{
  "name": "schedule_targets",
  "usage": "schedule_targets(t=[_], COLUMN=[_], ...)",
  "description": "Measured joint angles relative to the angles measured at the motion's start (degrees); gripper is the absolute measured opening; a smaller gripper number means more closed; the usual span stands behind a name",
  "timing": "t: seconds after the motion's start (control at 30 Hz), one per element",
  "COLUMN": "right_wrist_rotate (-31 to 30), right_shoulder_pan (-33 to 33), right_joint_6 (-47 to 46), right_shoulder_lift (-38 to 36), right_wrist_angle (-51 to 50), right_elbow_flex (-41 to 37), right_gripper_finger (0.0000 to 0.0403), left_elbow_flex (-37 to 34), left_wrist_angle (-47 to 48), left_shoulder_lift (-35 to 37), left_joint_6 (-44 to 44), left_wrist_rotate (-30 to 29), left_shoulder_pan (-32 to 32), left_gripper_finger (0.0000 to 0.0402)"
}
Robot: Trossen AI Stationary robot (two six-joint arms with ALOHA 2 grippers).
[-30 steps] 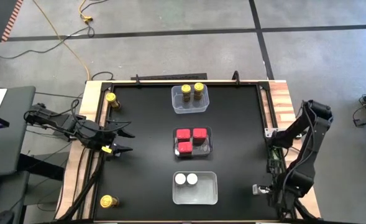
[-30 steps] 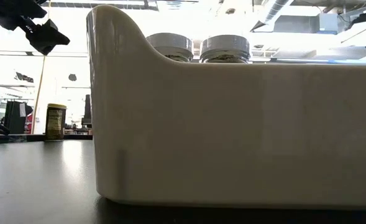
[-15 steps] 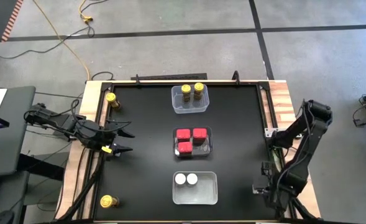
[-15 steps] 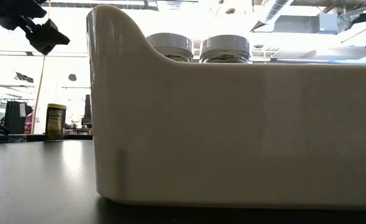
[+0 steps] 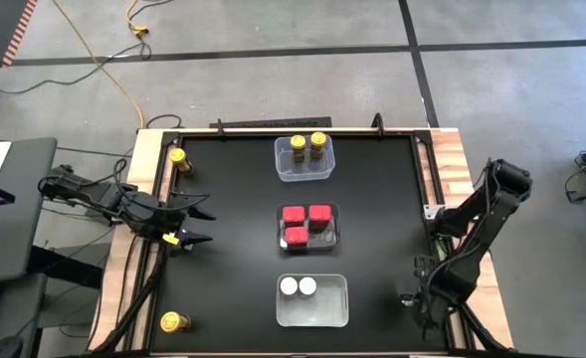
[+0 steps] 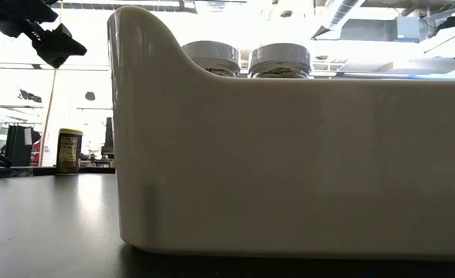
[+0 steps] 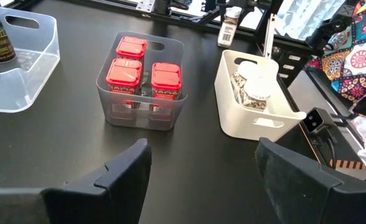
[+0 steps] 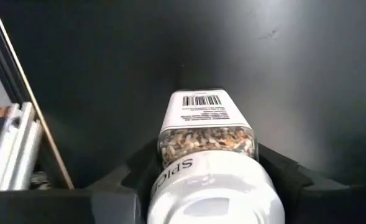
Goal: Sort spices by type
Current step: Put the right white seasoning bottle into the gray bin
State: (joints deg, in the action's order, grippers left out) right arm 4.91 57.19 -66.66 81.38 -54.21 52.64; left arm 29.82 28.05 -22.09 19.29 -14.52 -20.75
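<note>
A white-capped spice jar (image 8: 207,134) stands upright at the table's near right corner. My right gripper (image 5: 419,298) is over it, pointing down and shut on it. Three tubs stand in a row down the table's middle. The far clear tub (image 5: 304,171) holds two yellow-capped jars. The middle tub (image 5: 330,237) holds three red tins, and the near white tub (image 5: 330,308) holds two white-capped jars. Two loose yellow-capped jars (image 5: 178,158) (image 5: 173,321) stand at the left edge. My left gripper (image 5: 201,225) hovers open near the left edge, holding nothing. My right gripper pinches the jar's upper body just under the white cap (image 8: 170,146) between its two fingers, one on either side. The fingers come from above, pointing down. The jar stands upright with its bottom on the black table.
A metal rail (image 8: 12,137) and the wooden right rim run close beside the held jar. In the low view the white tub's wall (image 6: 289,154) fills most of the picture, with a yellow-capped jar (image 6: 69,150) beyond it. Bare black table lies between the tubs and both side edges.
My right gripper has sunk toward the table at the near right corner and shifted a little toward the left edge, coming down over the white-capped jar. The tubs and the left arm have kept still.
</note>
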Motion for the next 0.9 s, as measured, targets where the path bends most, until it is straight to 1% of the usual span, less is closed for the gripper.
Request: schedule_targets(t=[0.13, 0.27, 0.37, 0.5, 0.6, 0.73, 0.8, 0.9], right_wrist_rotate=[2.09, 1.93, 1.55, -0.67, -0.79, -0.54, -0.49, -0.62], right_shoulder_pan=[-4.92, -11.57, -16.08, -19.76, -21.23, -22.35, -23.11, -24.66], right_joint_6=[-7.72, -18.65, -24.42, -27.83, -29.85, -33.91, -34.77, -35.51], right_shoulder_lift=[-0.11, -0.13, -0.13, 1.08, 5.35, 14.42, 18.77, 24.39], right_wrist_angle=[0.05, 0.47, 0.41, -1.02, -8.29, -21.02, -23.74, -24.77], right_elbow_flex=[1.18, 6.13, 11.73, 21.57, 31.59, 46.35, 52.46, 59.17], right_gripper_finger=[0.0218, 0.0218, 0.0218, 0.0218, 0.0218, 0.0218, 0.0218, 0.0218], left_elbow_flex=[0.0, 0.0, 0.0, 0.0, 0.0, 0.0, 0.0, 0.0], left_wrist_angle=[0.04, 0.04, 0.07, 0.09, 0.09, 0.09, 0.11, 0.13], left_shoulder_lift=[-0.02, -0.02, -0.02, -0.02, 0.0, 0.0, 0.0, 0.0], left_joint_6=[0.0, 0.0, 0.0, 0.0, 0.0, 0.0, 0.0, 0.0], left_wrist_rotate=[0.0, 0.0, 0.0, 0.0, 0.0, 0.0, 0.0, 0.0], left_shoulder_pan=[0.0, 0.0, 0.02, 0.0, 0.01, 0.02, 0.0, 0.01], left_gripper_finger=[0.0277, 0.0277, 0.0277, 0.0277, 0.0277, 0.0277, 0.0277, 0.0277])
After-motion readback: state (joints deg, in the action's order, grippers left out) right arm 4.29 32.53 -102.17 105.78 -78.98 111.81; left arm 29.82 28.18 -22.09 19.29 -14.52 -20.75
